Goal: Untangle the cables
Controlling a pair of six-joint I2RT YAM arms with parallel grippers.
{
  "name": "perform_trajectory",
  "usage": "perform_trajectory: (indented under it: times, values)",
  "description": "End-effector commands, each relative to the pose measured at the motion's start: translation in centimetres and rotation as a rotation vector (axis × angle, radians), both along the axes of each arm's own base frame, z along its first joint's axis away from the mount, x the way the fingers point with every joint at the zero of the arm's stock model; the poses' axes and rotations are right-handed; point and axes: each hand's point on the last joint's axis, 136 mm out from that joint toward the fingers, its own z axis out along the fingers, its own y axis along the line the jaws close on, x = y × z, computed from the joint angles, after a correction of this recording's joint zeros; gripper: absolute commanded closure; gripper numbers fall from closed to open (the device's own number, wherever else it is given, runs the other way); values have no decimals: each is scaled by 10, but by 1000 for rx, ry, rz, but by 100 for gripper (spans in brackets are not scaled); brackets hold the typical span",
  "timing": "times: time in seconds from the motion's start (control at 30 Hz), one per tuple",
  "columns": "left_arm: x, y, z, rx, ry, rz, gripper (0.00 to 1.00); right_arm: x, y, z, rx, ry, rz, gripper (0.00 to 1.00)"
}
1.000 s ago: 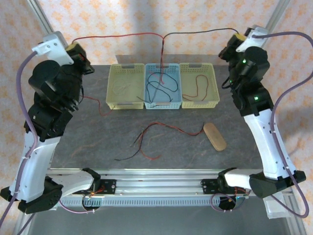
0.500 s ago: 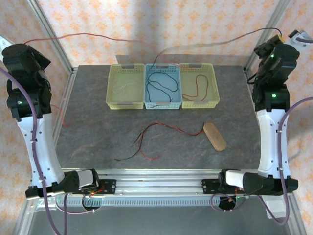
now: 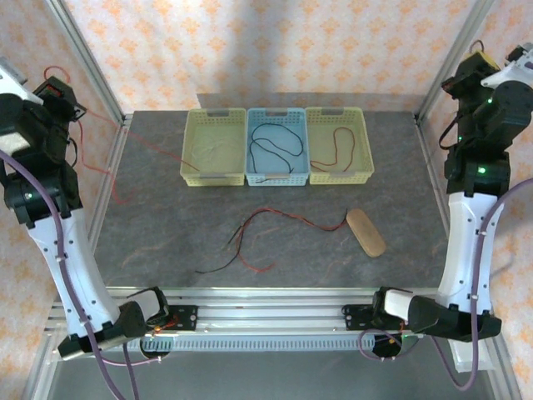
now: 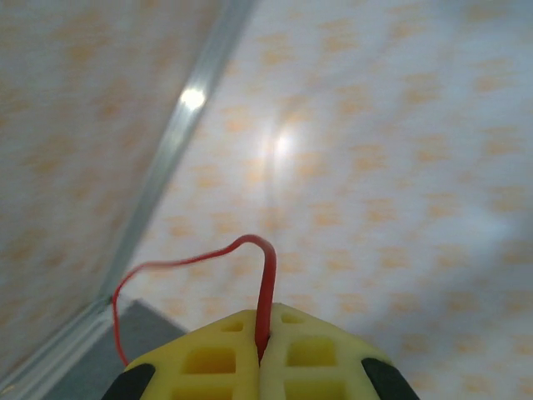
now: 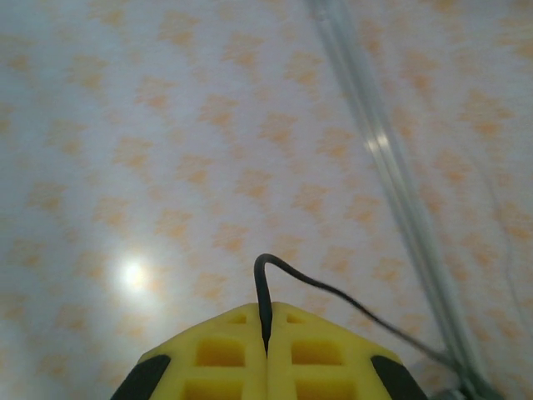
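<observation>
Top view first. The left claw (image 3: 60, 90) is way up at the far left, clenched on the red cable (image 3: 141, 140), which slopes down across the table (image 3: 166, 217) toward the left yellow basket (image 3: 193, 177). A pale cable (image 3: 212, 150) lies inside that one. The blue basket (image 3: 277, 178) in the middle has a coiled black cable (image 3: 275, 142) in it, and the right yellow basket (image 3: 365, 146) has a reddish cable (image 3: 341, 146). A loose red-and-black tangle (image 3: 254, 229) sits in the middle of the table, just beside a wooden oval piece (image 3: 366, 232). The right claw (image 3: 476, 67) is up high at the far right.

Left wrist view: the left claw (image 4: 265, 321) has its yellow fingers (image 4: 208, 358) pressed together, with the red cable (image 4: 268, 275) pinched in the seam and looping off to the left.

Right wrist view: same deal. The right claw (image 5: 266, 321) is clamped on a black cable (image 5: 263, 287) that curls up and trails off to the right. Can't tell if it's the one in the blue basket.
</observation>
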Motion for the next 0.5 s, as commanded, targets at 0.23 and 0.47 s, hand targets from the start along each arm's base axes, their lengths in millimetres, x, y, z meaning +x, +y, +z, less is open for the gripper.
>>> perform_trajectory:
  times: [0.23,0.47]
  values:
    - [-43,-88,97,154,-341,-369,100,-4,70,42,-135,-97,377,100]
    - [-70,-107,149,131,-515,-461,100,5,132,57,-168,-128,600,100]
